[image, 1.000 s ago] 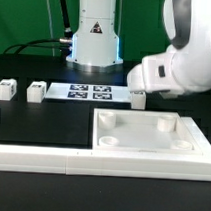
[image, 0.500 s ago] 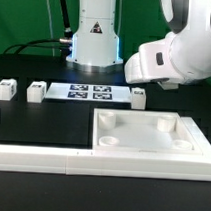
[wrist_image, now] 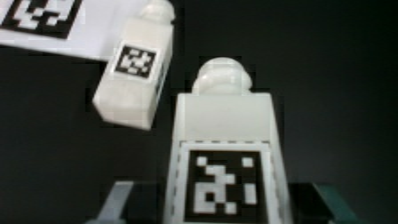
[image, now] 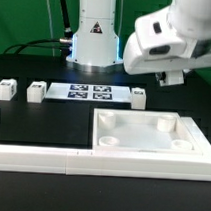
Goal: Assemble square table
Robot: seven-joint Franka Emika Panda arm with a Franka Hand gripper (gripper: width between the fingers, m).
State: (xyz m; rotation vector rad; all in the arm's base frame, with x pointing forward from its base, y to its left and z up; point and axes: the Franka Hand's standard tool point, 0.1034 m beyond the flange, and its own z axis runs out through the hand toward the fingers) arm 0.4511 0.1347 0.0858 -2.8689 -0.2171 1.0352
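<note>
The tool [image: 171, 79] hangs above the bench [image: 42, 125], toward its far edge on the exterior view's right. Its two dark fingers [wrist_image: 128, 203] stand partly closed, clamped on the flat sides of a leg [wrist_image: 222, 130]. This leg is a short block of smooth white plastic with squared faces. It narrows to a rounded knob at the end that points away from the tool, and the face turned to the wrist camera carries a black-and-white tag. In the exterior view the leg in the grip shows as a white block beneath the tool. Just past it in the wrist view a second leg [wrist_image: 134, 72] of the same shape lies on the matte black bench, tilted to one side beside a corner of the marker board [image: 89, 92]. The marker board is a thin flat white sheet with two rows of printed tags, lying toward the far edge. Two more legs [image: 36, 90] sit apart from each other in the same row, on the exterior view's left of the marker board. The square table top [image: 151, 152] lies flat near the front edge on the exterior view's right. It is a broad white slab with a raised rim and round sockets at its corners. A long white rail [image: 40, 162] with a smooth face runs along the bench's front edge, and the slab's front side lies against it.
</note>
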